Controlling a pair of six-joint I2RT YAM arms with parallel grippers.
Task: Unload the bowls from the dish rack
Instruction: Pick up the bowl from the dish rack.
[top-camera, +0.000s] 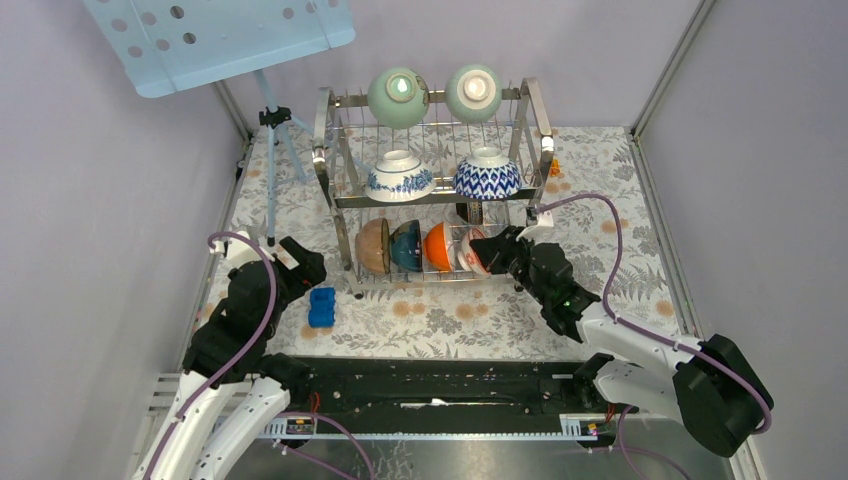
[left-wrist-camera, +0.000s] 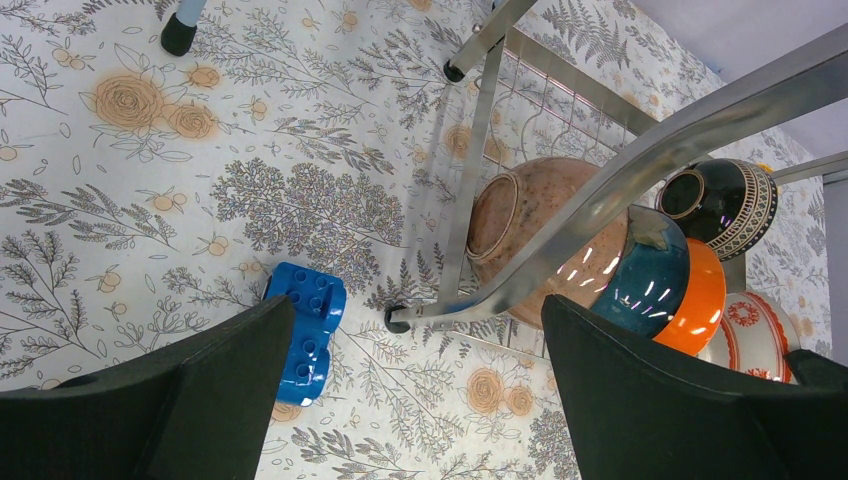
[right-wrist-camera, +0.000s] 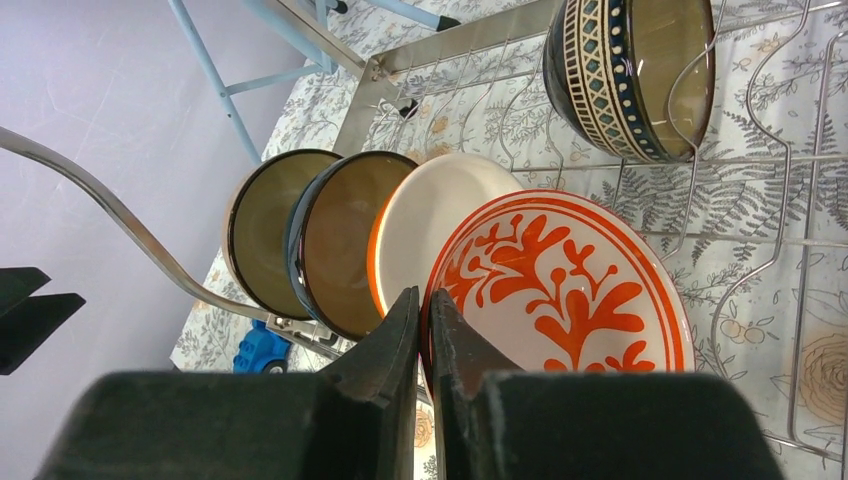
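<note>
Right fingers (right-wrist-camera: 392, 350) were clamped on the rim of the red-patterned bowl (right-wrist-camera: 560, 290) — it stood on edge at the right end of the row in the lower tier of the dish rack (top-camera: 440, 200). Left fingers (left-wrist-camera: 230, 370) were spread apart above the bench (left-wrist-camera: 120, 200) — near a blue block (left-wrist-camera: 305, 330).

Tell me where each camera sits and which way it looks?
Top external: above and behind the arms, looking down on the table, the dish rack and both arms, with the left gripper and right gripper.
Left wrist: on the left arm, looking down between its open fingers at the blue block and brown bowl.
Right wrist: on the right arm, looking along its fingers, closed on the red-patterned bowl.
Shared: all three show the blue block.
</note>
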